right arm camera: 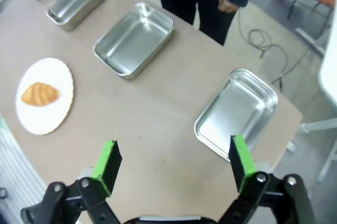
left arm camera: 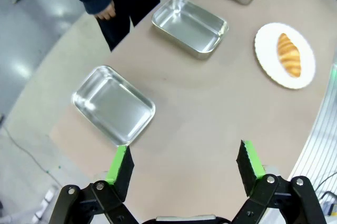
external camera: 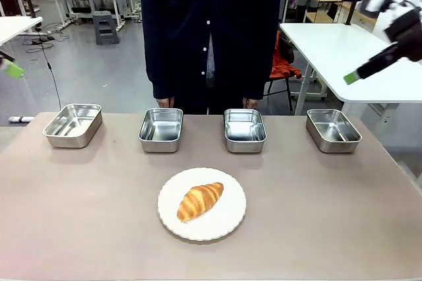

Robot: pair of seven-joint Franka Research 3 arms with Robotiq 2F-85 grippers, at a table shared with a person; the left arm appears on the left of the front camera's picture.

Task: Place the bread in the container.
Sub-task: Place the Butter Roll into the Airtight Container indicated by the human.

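Observation:
The bread (external camera: 200, 200), a golden-brown croissant, lies on a round white plate (external camera: 224, 225) at the table's front middle. Several alike steel containers stand in a row behind it: far left (external camera: 73, 124), centre left (external camera: 161, 129), centre right (external camera: 244, 130), far right (external camera: 333, 130). All look empty. My left gripper (left arm camera: 184, 162) hangs open high over the table's left end, out to the left of the leftmost container (left arm camera: 113, 103), with the bread (left arm camera: 289, 54) far off. My right gripper (right arm camera: 174, 161) is open too, high above the rightmost container (right arm camera: 237, 111); the bread (right arm camera: 40, 94) lies far to its left.
A person in dark clothes stands at the far edge, with a hand (external camera: 165, 101) behind each of the two middle containers. A white table (external camera: 343, 50) stands beyond the right end. Bare tabletop (external camera: 330, 215) surrounds the plate.

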